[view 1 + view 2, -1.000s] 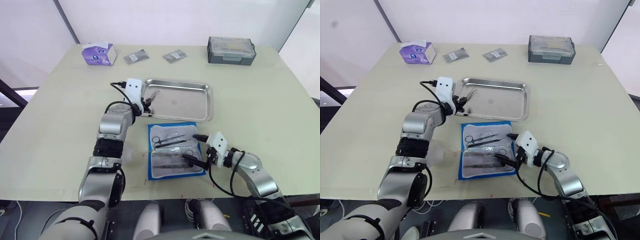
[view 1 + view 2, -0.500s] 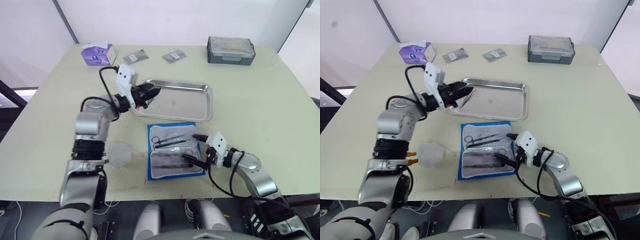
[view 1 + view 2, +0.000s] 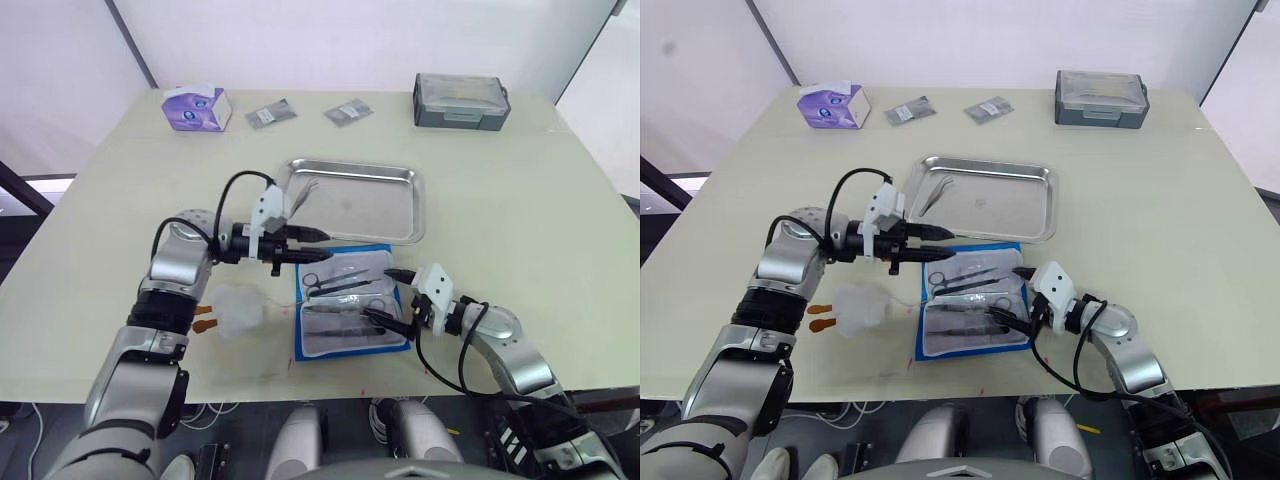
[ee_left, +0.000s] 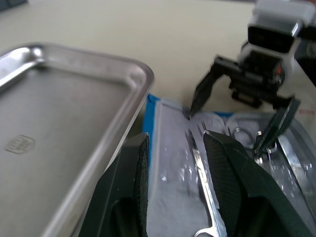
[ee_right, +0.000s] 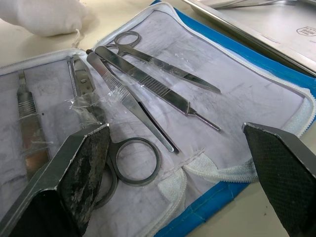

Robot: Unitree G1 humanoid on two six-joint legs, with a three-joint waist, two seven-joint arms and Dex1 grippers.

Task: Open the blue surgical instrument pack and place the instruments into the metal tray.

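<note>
Purple tissue box (image 3: 197, 107), two grey foil packets (image 3: 271, 114), grey lidded box (image 3: 461, 100), crumpled white wrapper (image 3: 238, 308)

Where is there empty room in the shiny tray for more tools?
Most of the metal tray is bare, from its middle toward the grey box. Only the corner nearest the left gripper holds tweezers.

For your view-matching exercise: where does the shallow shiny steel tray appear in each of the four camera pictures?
Left eye view: shallow shiny steel tray, centre, beyond the open blue pouch.
Right eye view: centre.
Left wrist view: beside the pouch.
Right wrist view: one corner of the picture.
Shared landmark: the pouch's blue border.
</note>
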